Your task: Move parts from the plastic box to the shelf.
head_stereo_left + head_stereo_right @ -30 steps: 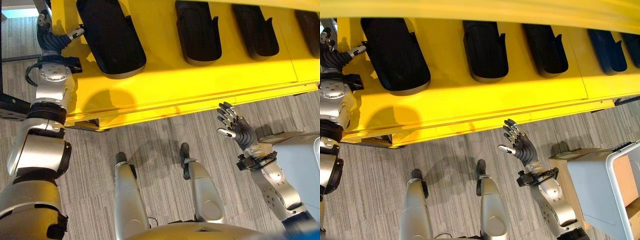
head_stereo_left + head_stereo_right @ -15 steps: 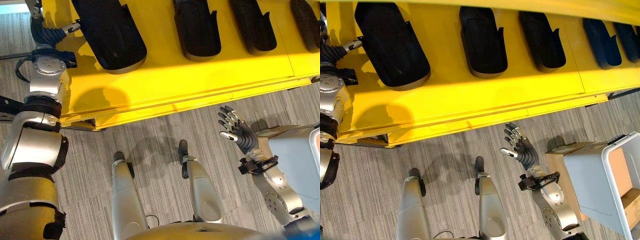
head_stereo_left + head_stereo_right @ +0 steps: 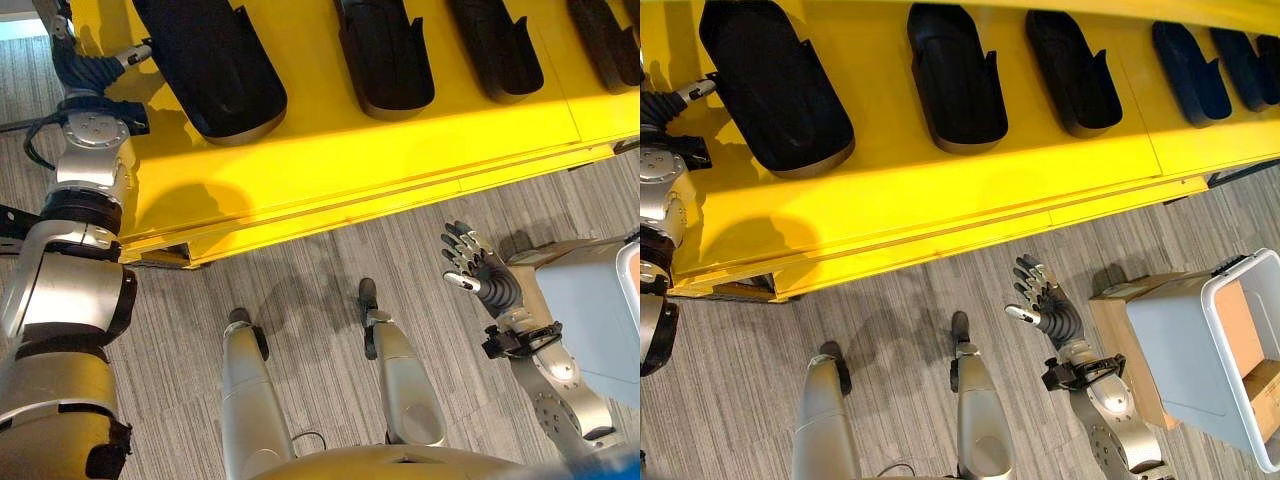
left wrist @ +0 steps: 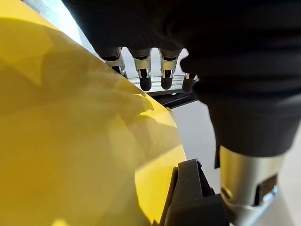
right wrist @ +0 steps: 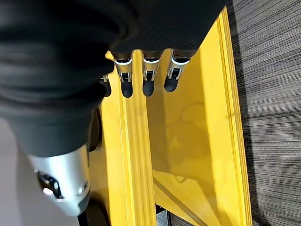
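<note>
The right hand point(image 3: 1048, 305) hangs over the grey floor point(image 3: 890, 300), just in front of the yellow shelf point(image 3: 940, 190). Its fingers point(image 5: 146, 75) are straight and slightly spread, the thumb out to the side, and it holds nothing. In its wrist view the fingertips point along the shelf's front edge without touching it.

To the right of that arm stands the plastic box point(image 3: 1215, 355), pale grey with a white rim, near the hand but apart from it. Brown cardboard point(image 3: 1265, 385) lies inside the box, and a brown carton point(image 3: 1120, 340) sits against its near wall.

The left hand point(image 3: 85, 65) is raised at the far left end of the shelf, beside the first black part point(image 3: 210, 65). Its thumb points toward that part's edge; whether it touches cannot be told. In the left wrist view its fingers point(image 4: 145, 75) reach straight out past the edge of the yellow surface, relaxed and gripping nothing.

The shelf runs across the whole scene above the floor. On it lies a row of black parts, long moulded shells with rounded near ends, set well apart from one another: the largest at the left, then a second point(image 3: 955, 75), a third point(image 3: 1072, 72), and further ones point(image 3: 1185, 70) toward the right end.
</note>
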Available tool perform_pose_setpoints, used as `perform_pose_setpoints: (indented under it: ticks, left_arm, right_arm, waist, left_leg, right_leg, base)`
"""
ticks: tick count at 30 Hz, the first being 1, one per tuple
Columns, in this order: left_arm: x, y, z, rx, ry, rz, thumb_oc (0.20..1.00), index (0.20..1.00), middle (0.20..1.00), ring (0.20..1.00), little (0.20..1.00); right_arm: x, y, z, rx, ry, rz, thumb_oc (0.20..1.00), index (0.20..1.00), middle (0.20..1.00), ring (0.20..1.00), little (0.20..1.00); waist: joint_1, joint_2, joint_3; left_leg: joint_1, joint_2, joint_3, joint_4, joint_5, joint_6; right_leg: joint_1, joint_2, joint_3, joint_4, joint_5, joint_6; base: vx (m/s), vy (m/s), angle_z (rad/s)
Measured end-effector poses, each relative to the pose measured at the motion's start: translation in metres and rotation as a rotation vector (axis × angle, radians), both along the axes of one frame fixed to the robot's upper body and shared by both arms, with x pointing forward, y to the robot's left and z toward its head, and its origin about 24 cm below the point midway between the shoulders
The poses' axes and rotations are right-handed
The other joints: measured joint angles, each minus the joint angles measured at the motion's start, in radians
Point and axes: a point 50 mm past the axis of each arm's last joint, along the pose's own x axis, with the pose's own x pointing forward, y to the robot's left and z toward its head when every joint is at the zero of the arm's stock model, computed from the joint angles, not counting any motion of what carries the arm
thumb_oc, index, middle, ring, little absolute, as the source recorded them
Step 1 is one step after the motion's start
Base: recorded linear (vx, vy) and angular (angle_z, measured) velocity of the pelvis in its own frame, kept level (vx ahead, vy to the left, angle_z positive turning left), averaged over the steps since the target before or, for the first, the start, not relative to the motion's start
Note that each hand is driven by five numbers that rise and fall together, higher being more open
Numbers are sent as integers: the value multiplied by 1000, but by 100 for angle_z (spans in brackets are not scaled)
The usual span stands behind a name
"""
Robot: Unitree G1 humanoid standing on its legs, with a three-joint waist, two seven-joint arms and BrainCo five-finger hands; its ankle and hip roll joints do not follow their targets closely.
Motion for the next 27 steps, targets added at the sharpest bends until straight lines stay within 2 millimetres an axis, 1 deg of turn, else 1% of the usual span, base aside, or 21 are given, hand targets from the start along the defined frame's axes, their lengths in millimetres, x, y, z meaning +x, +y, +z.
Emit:
perform_pose_setpoints:
  ticks: [6,11,12,15,21,22,23,24,25,27]
  left_arm:
    - [0,0,-1,8,13,2,1000,1000,1000,1000,1000]
    - [2,-3,-4,28,49,-9,1000,1000,1000,1000,1000]
    - [3,-4,-4,29,51,-15,1000,1000,1000,1000,1000]
    - [3,-8,-3,43,49,-45,1000,1000,1000,1000,1000]
    - [-1,-8,-3,46,26,-53,1000,1000,1000,1000,1000]
    - [-1,-13,0,66,9,-90,1000,1000,1000,1000,1000]
    - [-1,-31,10,135,-32,-199,1000,1000,1000,1000,1000]
    - [-2,-43,19,165,-74,-265,1000,1000,1000,1000,1000]
    - [-6,-60,34,211,-152,-352,1000,1000,1000,1000,1000]
    - [-11,-72,43,238,-212,-407,1000,1000,1000,1000,1000]
  right_arm:
    - [0,0,0,0,0,5,1000,1000,1000,1000,1000]
    - [0,0,0,-1,-1,17,1000,1000,1000,1000,1000]
    - [0,0,0,-1,-1,17,1000,1000,1000,1000,1000]
    - [1,-1,2,-4,-12,14,1000,1000,1000,1000,1000]
    - [1,-1,2,-4,-11,14,1000,1000,1000,1000,1000]
    - [1,-2,2,-4,-11,13,1000,1000,1000,1000,1000]
    - [1,-3,1,-6,-8,7,1000,1000,1000,1000,1000]
    - [1,-4,1,-7,-9,4,1000,1000,1000,1000,1000]
    - [2,-5,2,-8,-13,-2,1000,1000,1000,1000,1000]
    - [2,-8,4,-11,-20,-15,1000,1000,1000,1000,1000]
  waist:
    - [1,3,0]
    - [15,7,2]
    - [11,9,3]
    - [25,27,14]
    - [20,30,16]
    - [19,30,17]
    - [21,32,18]
    - [23,34,19]
    - [24,40,23]
    - [25,49,28]
  left_leg:
    - [3,0,0,-2,0,0]
    - [37,-2,-3,-38,13,-6]
    - [41,-3,-6,-47,16,-8]
    - [49,-4,-13,-69,27,-16]
    - [60,-4,-20,-77,30,-20]
    - [62,-3,-20,-79,30,-20]
    - [63,-4,-23,-81,32,-21]
    - [64,-5,-26,-81,33,-22]
    - [68,-5,-28,-81,33,-22]
    - [81,-6,-28,-82,33,-21]
  right_leg:
    - [3,0,0,0,1,0]
    - [31,-2,-9,-8,1,1]
    - [36,-2,-14,-11,1,1]
    - [38,-2,-24,-8,2,4]
    - [48,-2,-36,-6,-1,1]
    - [49,-2,-36,-7,-1,1]
    - [52,-2,-39,-6,-2,1]
    - [55,-2,-41,-6,-2,1]
    - [61,-2,-43,-7,-4,-2]
    - [74,-2,-45,-10,-8,-8]
  base:
    - [0,0,0]
    - [-2,-16,6]
    - [0,-9,12]
    - [-12,-17,9]
    - [-2,-1,1]
    - [-2,-1,4]
    - [-3,-11,5]
    - [-3,-12,7]
    - [-3,-12,5]
    - [0,0,0]
